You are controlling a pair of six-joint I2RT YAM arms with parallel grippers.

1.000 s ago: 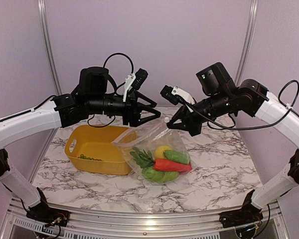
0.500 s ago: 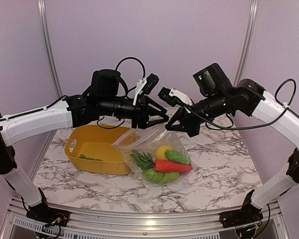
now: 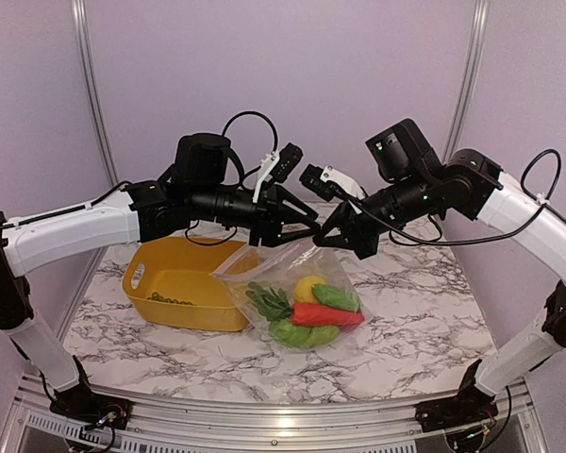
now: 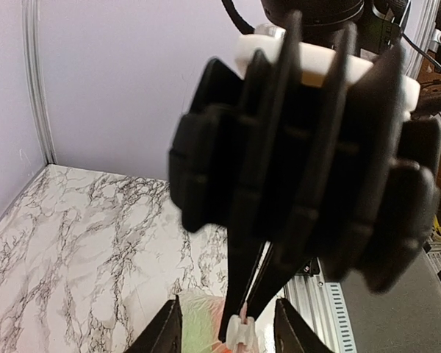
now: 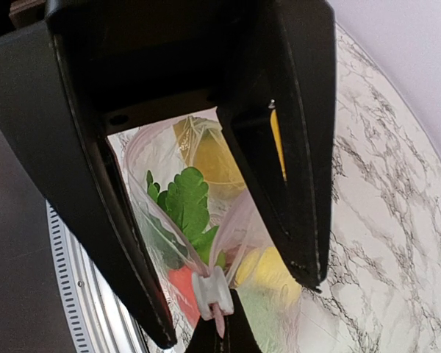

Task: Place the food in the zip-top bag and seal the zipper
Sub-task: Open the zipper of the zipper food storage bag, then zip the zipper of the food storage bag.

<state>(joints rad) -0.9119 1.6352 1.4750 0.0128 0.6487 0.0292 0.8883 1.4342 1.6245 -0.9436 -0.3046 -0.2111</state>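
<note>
The clear zip-top bag (image 3: 281,267) sags on the marble with its mouth corner held up. Inside is the food: a yellow lemon (image 3: 307,286), an orange-red carrot (image 3: 325,314) and green leafy pieces (image 3: 267,300). My right gripper (image 3: 324,237) is shut on the pinkish zipper (image 5: 219,322), just behind its white slider (image 5: 212,290). My left gripper (image 3: 308,226) faces it, open. Its fingers (image 5: 110,198) stand either side of the slider (image 4: 239,332) without touching it. In the left wrist view my left gripper (image 4: 229,335) straddles the right one's shut tips.
A yellow plastic basket (image 3: 137,274) stands left of the bag, touching it, with small green bits (image 3: 170,298) on its floor. The two arms meet nose to nose above the table's middle. Metal posts (image 3: 88,85) rise at the back corners.
My left arm has reached right until its fingers frame the slider, and its jaws have narrowed. The right gripper has stayed shut on the zipper, almost still.
</note>
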